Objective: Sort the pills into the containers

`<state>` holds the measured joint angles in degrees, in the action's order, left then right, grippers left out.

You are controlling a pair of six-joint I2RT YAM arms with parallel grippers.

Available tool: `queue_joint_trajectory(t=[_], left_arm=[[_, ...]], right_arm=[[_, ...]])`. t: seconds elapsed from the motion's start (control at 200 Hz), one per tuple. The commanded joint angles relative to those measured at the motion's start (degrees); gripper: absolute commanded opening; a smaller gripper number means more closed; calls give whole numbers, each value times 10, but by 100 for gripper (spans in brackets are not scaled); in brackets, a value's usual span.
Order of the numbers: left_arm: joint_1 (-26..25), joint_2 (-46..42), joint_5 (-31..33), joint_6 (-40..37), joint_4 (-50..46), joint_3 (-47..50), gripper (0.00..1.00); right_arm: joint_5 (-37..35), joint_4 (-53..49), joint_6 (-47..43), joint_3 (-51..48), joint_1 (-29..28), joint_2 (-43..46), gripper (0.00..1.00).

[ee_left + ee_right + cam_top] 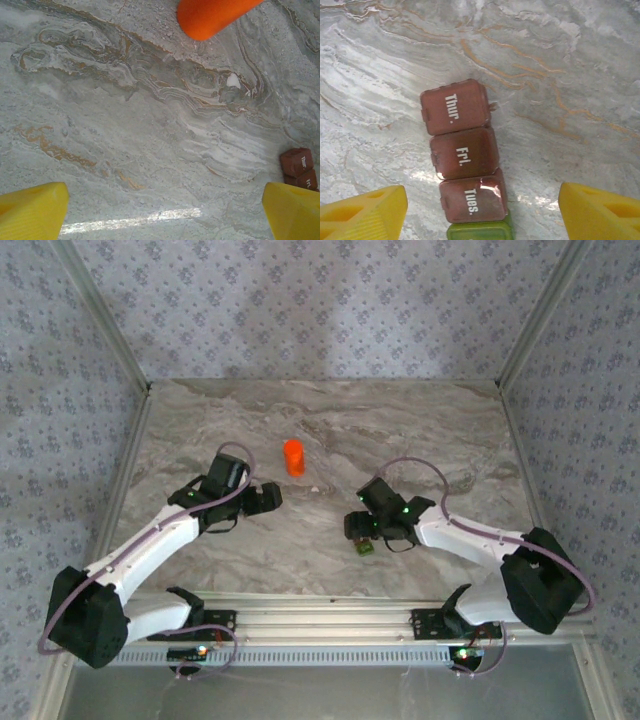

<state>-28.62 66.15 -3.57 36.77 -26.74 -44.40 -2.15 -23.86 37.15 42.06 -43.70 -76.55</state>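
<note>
The containers (465, 165) lie flat on the marble as a red-brown strip of lidded compartments marked Thur., Fri. and Tues., with a green compartment at the near end. My right gripper (480, 215) is open and straddles that near end, its yellow fingers (362, 215) well apart from the strip on both sides. From above, the strip's green end (366, 549) peeks out under the right gripper (362, 532). My left gripper (162, 215) is open over bare marble, left of the strip's end (299, 167). The pills are out of view, unless a white speck (233, 80) is one; I cannot tell.
An orange bottle (292, 457) stands on the table behind and between the arms, just beyond the left gripper (262, 497); its base (210, 17) shows at the top of the left wrist view. Patterned walls enclose the marble table (330, 420) on three sides.
</note>
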Motion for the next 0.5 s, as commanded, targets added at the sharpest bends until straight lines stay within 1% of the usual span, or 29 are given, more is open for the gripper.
queue_joint_trajectory(t=[0.0,0.165,0.33,0.45,0.5], left_arm=[[-3,6,2,8,12,-6,99],[-3,6,1,9,13,-5,100],[-4,5,-1,12,13,-5,99],[-3,5,-1,13,12,-6,99],[-3,5,-2,12,12,-7,100]], right_arm=[[-5,-19,5,17,-17,-17,78],[-19,-23,-6,16,-39,-40,75],[-30,-16,-6,8,-45,-57,70],[-30,-6,-6,7,-43,-71,62],[-27,-6,-6,6,-44,-77,56]])
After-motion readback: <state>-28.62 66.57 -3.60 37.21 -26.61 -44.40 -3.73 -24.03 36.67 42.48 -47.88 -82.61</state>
